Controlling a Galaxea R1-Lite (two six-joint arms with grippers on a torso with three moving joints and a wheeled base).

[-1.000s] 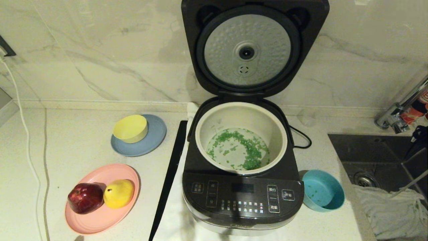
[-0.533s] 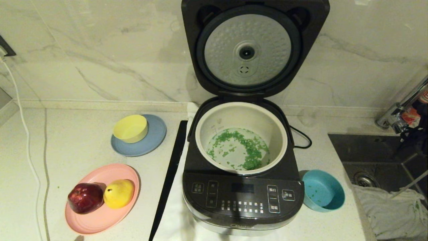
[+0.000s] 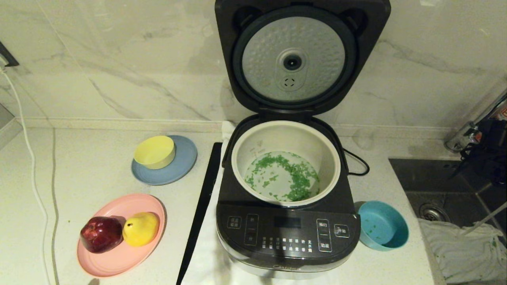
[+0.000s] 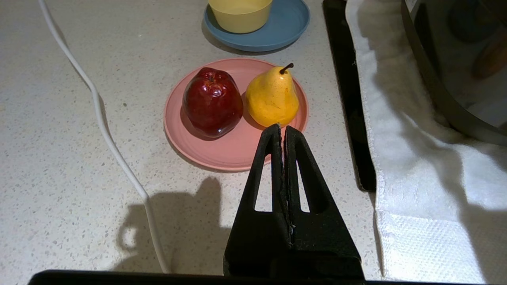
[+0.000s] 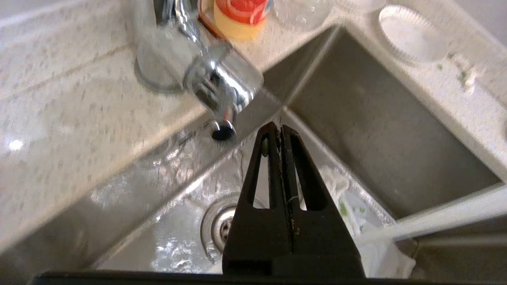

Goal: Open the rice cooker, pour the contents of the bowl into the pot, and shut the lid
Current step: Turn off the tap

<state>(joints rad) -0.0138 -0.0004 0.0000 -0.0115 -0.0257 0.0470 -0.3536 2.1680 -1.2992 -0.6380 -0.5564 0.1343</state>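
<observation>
The dark grey rice cooker stands mid-counter with its lid swung fully up against the wall, silver inner plate facing me. Green contents lie scattered on the bottom of the cream pot. The teal bowl sits upright on the counter at the cooker's right front, with a few green bits left inside. My right arm hangs at the far right over the sink. The right gripper is shut and empty below the tap. My left gripper is shut, well above the counter beside the pink plate.
A yellow bowl rests on a blue plate. The pink plate carries a red apple and a yellow pear. A black strip lies left of the cooker. Sink, tap and white cloth are right.
My right arm has come further into view at the right edge, sinking lower over the sink and now covering the tap's base. Cooker, pot and bowl have not moved.
</observation>
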